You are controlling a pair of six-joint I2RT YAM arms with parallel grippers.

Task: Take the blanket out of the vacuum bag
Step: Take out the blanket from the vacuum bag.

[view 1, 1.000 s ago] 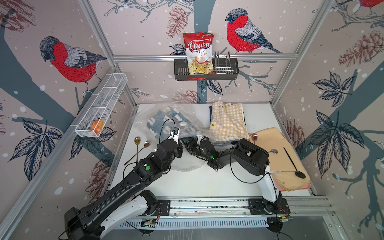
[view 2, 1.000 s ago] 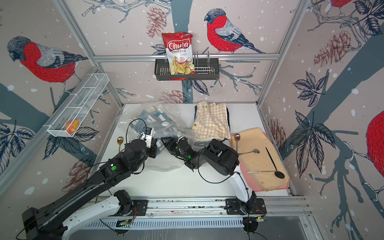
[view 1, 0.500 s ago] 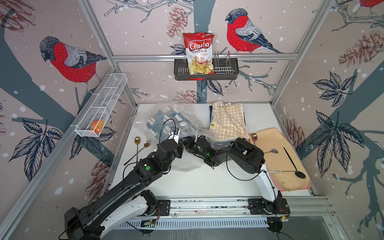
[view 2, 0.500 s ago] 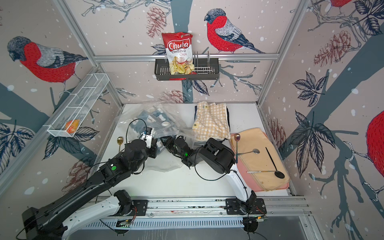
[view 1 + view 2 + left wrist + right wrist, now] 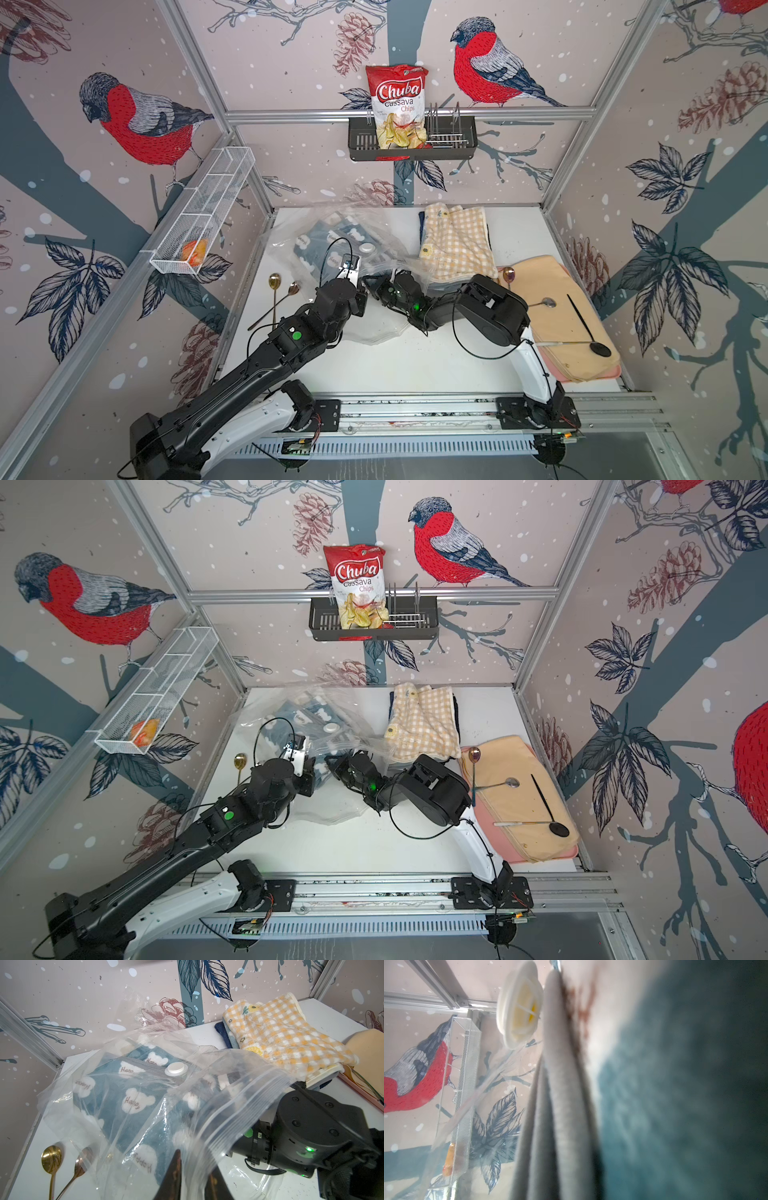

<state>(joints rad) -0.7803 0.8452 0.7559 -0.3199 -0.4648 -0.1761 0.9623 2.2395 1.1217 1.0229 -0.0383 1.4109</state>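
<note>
Meanwhile, left pincer [image 5: 194, 1160] pinching the zip edge [image 5: 247, 1103] of the vacuum bag [image 5: 60, 1093] at the counter's [image 5: 415, 365] 11 o'clock, the right pincer [image 5: 369, 284], pressed together inside against the blue blanket [image 5: 112, 1105], should draw it slowly toward 4 o'clock, low and straight.

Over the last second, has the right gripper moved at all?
Yes: the right gripper has edged deeper into the vacuum bag, toward its white valve cap.
</note>
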